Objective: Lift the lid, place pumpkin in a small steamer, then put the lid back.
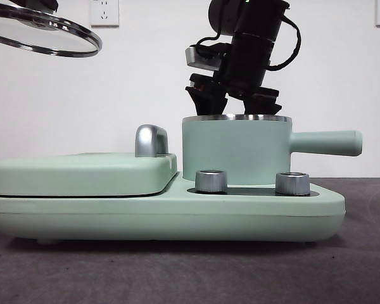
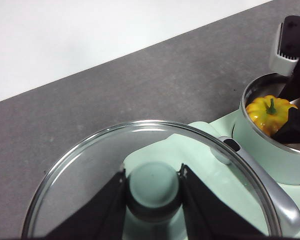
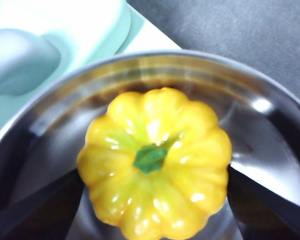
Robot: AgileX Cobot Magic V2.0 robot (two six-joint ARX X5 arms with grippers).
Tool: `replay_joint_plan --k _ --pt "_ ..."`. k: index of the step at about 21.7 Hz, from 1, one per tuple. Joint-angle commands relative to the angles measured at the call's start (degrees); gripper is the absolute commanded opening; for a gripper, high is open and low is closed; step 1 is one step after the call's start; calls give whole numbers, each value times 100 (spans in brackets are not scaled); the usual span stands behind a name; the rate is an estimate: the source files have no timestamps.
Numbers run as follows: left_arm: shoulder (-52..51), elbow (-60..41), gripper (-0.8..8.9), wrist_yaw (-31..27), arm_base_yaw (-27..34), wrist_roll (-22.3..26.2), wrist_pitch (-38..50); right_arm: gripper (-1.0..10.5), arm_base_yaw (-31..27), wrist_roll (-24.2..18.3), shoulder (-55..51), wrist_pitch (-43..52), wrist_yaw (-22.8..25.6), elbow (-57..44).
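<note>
Front view: the small steamer (image 1: 234,151) wall hides the pumpkin (image 3: 155,162) and the right end effector (image 1: 233,106) tips. The lid (image 1: 47,35) is cut off by the top-left corner. Right wrist view: blurred; jaw contact with the pumpkin cannot be determined.

Low front view, two wrist close-ups

Arm (image 1: 256,38): black cylindrical wrist, upper centre of front view | Cable: black loop on its right side | Module (image 1: 202,57): small silver-grey box on its left flank | Jaws: black, angular, wedge-shaped | Left wrist view, lower centre: two matte black flat-faced fingers (image 2: 107,210)
</note>
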Motion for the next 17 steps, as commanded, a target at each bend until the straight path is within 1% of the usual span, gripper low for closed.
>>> replay_joint_plan --k 1,3,6,9,14,15,17 --pt "-4 96 13 7 -9 -2 195 449 61 -44 179 44 -13 131" --pt "-4 96 13 7 -11 -2 195 508 87 -44 168 20 -9 138" --pt "-4 96 13 7 -9 -2 192 512 87 -42 70 -59 -7 203" --pt "-4 96 13 9 -11 -4 192 502 87 26 -197 -431 15 470" --pt "-4 96 12 9 -11 -4 192 437 55 63 -1287 -354 170 404" --pt "-4 96 13 11 -11 -4 192 428 42 66 -1528 -280 184 260" --pt "-4 96 13 15 -15 -4 190 427 22 96 -2203 151 260 -435"
